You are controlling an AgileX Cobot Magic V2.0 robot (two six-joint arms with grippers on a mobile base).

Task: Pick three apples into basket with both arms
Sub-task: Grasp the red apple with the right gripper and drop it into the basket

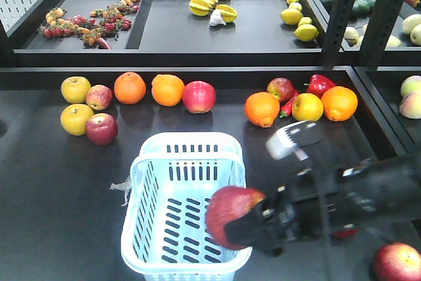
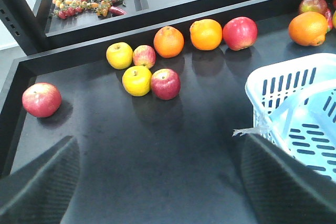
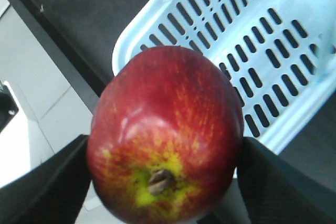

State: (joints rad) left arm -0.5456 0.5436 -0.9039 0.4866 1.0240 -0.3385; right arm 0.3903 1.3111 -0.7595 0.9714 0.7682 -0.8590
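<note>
Apple (image 3: 165, 135) between cropped right fingers (image 3: 283, 182) hides basket (image 3: 122, 45) rim.

Black shelf (image 1: 52, 182): basket (image 1: 187, 139), apples (image 1: 101, 129), oranges (image 1: 130, 87), pepper (image 1: 320, 84).

**One apple held at the basket's corner**

The right black robot arm (image 1: 358, 192) has its fingers (image 3: 44, 187) clamped on a round red apple with yellow streaks (image 1: 230, 214). Its stem dimple is turned toward the wrist, and it hangs over the near right rim of the pale blue-white slotted plastic basket (image 1: 141, 195). The basket stands empty on the worktop (image 1: 59, 195). Loose red apples lie left of it (image 1: 102, 129), behind it (image 1: 198, 96) and at near right (image 1: 396, 262). The left arm's fingers (image 2: 42, 182) are spread apart.
</note>
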